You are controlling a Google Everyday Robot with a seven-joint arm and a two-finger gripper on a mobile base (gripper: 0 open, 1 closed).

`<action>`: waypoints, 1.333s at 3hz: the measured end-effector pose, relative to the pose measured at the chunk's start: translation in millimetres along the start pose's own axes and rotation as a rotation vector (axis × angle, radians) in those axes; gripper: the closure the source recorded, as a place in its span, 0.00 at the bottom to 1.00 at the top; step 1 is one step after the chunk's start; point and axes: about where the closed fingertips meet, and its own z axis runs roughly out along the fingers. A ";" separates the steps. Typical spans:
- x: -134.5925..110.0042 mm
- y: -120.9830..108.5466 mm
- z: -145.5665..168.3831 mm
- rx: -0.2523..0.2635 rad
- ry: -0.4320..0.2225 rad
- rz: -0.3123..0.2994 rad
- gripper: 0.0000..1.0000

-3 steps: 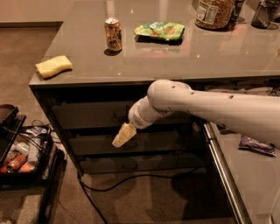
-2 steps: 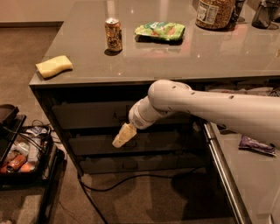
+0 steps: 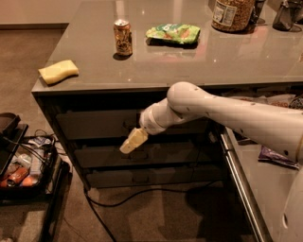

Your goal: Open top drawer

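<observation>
The top drawer (image 3: 94, 124) is a wide grey front under the counter's edge, the tallest of three stacked fronts, and it stands shut. Its small dark centre handle (image 3: 129, 125) shows just left of my wrist. My gripper (image 3: 132, 141) hangs in front of the drawers, its pale fingers pointing down-left, just below the top drawer's handle and over the gap above the middle front. My white arm comes in from the right and hides the right part of the top drawer.
The grey counter (image 3: 236, 56) carries a yellow sponge (image 3: 57, 71), a soda can (image 3: 123, 38), a green snack bag (image 3: 173, 33) and a jar (image 3: 231, 14). A side drawer of snack packets (image 3: 274, 156) stands open at right. A black cart (image 3: 23, 165) stands at left. A cable (image 3: 118, 201) lies on the floor.
</observation>
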 end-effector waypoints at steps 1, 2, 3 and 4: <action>-0.1 0.2 0.2 0.016 0.003 0.006 0.00; -19.5 -20.5 -7.3 0.103 -0.022 -0.017 0.00; -19.4 -20.5 -7.3 0.103 -0.022 -0.017 0.00; -5.4 -41.4 11.2 0.115 0.035 -0.020 0.00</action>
